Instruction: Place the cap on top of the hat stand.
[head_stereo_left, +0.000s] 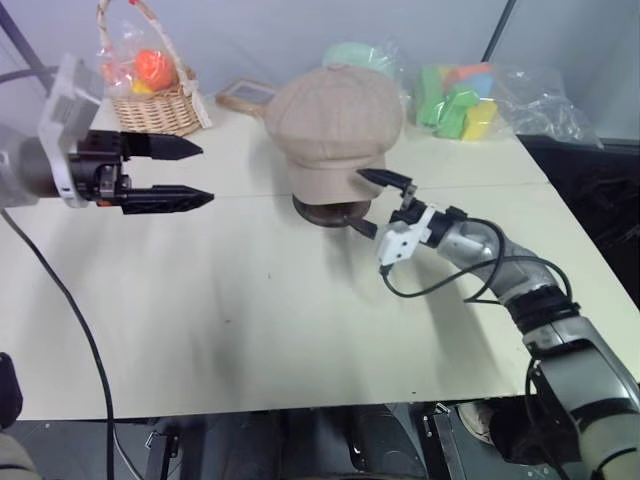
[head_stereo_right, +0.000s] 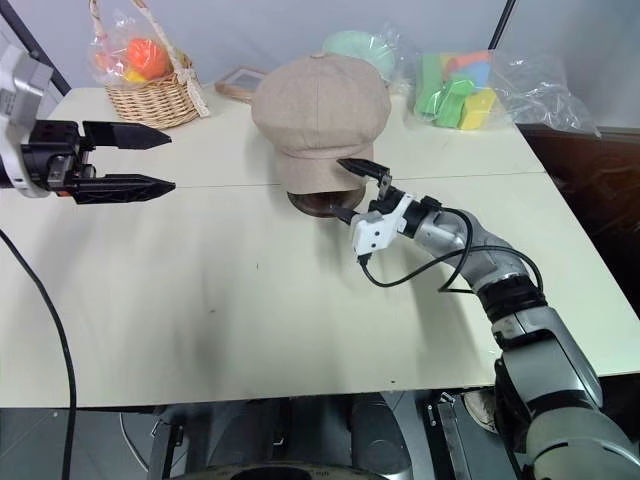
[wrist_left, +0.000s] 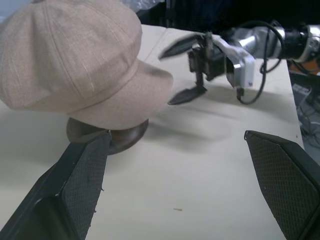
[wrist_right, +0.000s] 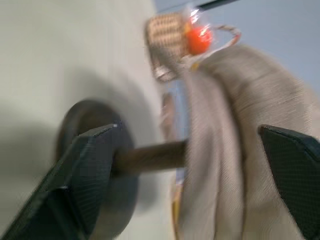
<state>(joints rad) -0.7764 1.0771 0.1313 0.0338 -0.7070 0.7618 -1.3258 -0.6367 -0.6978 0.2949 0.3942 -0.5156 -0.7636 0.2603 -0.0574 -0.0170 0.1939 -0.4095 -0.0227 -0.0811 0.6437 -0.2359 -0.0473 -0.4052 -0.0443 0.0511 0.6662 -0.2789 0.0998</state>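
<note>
The beige cap (head_stereo_left: 335, 115) sits over the top of the dark wooden hat stand, whose round base (head_stereo_left: 322, 213) shows beneath the brim at the middle of the table. My right gripper (head_stereo_left: 360, 200) is open just right of the stand, one finger by the brim's edge and the other near the base, holding nothing. In the right wrist view the stand's post (wrist_right: 150, 156) and the cap (wrist_right: 240, 125) lie between its spread fingers. My left gripper (head_stereo_left: 205, 174) hovers open and empty well left of the cap, pointing toward it.
A wicker basket (head_stereo_left: 150, 95) with orange items stands at the back left, with a small framed object (head_stereo_left: 245, 95) beside it. Bagged green and yellow foam blocks (head_stereo_left: 460, 100) lie at the back right. The table's front edge (head_stereo_left: 300, 405) is close to me.
</note>
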